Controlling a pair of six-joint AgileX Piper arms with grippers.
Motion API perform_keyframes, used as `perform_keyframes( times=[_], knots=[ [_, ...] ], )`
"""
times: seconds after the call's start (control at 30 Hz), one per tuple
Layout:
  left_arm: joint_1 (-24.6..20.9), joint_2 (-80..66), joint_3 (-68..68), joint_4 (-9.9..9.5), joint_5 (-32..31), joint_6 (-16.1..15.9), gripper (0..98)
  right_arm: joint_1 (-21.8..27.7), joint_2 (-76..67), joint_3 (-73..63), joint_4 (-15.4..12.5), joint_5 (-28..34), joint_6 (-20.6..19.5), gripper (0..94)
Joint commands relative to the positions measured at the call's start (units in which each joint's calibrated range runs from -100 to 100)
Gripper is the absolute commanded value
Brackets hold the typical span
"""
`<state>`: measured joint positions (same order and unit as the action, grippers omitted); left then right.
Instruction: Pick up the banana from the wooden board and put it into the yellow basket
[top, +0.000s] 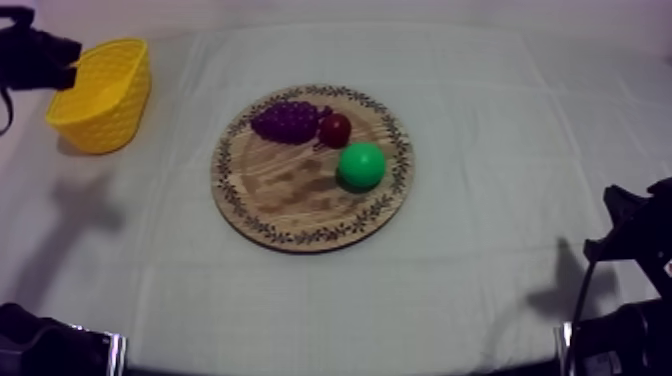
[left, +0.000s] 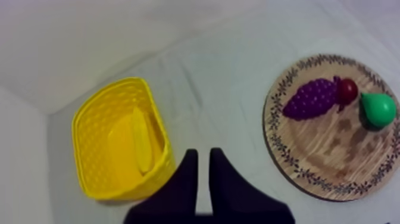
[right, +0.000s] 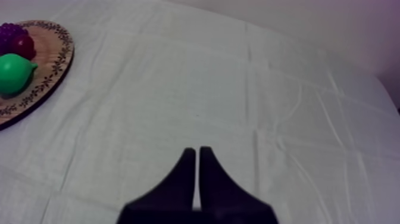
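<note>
Lying in the yellow basket (left: 89, 149), the banana (left: 141, 142) seems slim, plain yellow.

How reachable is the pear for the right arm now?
Likely yes: bare cloth lies between the right end effector and the wooden board, and the pear sits on the board's side facing it.

The cloth-covered table (top: 500, 200) carried the wooden board (top: 280, 195) centrally, with the yellow basket (top: 105, 115) well apart from it.
</note>
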<state>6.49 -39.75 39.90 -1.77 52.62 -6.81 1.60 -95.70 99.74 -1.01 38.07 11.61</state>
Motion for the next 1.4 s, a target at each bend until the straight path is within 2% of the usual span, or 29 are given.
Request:
perform_keyframes(
  times=[0.0,0.17,0.47,0.63,0.87,1.03,1.37],
  knots=[
    [-0.86,-9.06,12.07,0.03,-5.56,1.57,4.6,0.01,0.03,0.04,0.01,-0.01,-0.01,0.4],
    [-3.18,-18.24,23.28,0.02,-12.07,3.80,1.0,0.01,0.03,0.04,0.01,-0.01,-0.01,0.4],
    [-6.00,-29.56,40.10,1.07,-22.08,7.45,0.2,0.01,0.03,0.04,0.01,-0.01,-0.01,0.4],
    [-6.94,-34.78,46.80,1.14,-25.77,7.48,0.1,0.01,0.03,0.04,0.01,-0.01,-0.01,0.4],
    [-7.65,-41.58,54.15,0.97,-27.93,6.47,0.1,0.01,0.03,0.04,0.01,-0.01,-0.01,0.4],
    [-7.96,-46.24,58.64,0.80,-27.49,6.16,0.1,0.01,0.03,0.04,0.01,-0.01,-0.01,0.4],
    [-8.59,-54.70,57.69,0.13,-15.46,7.06,0.1,0.01,0.03,0.04,0.01,-0.01,-0.01,0.4]
  ],
)
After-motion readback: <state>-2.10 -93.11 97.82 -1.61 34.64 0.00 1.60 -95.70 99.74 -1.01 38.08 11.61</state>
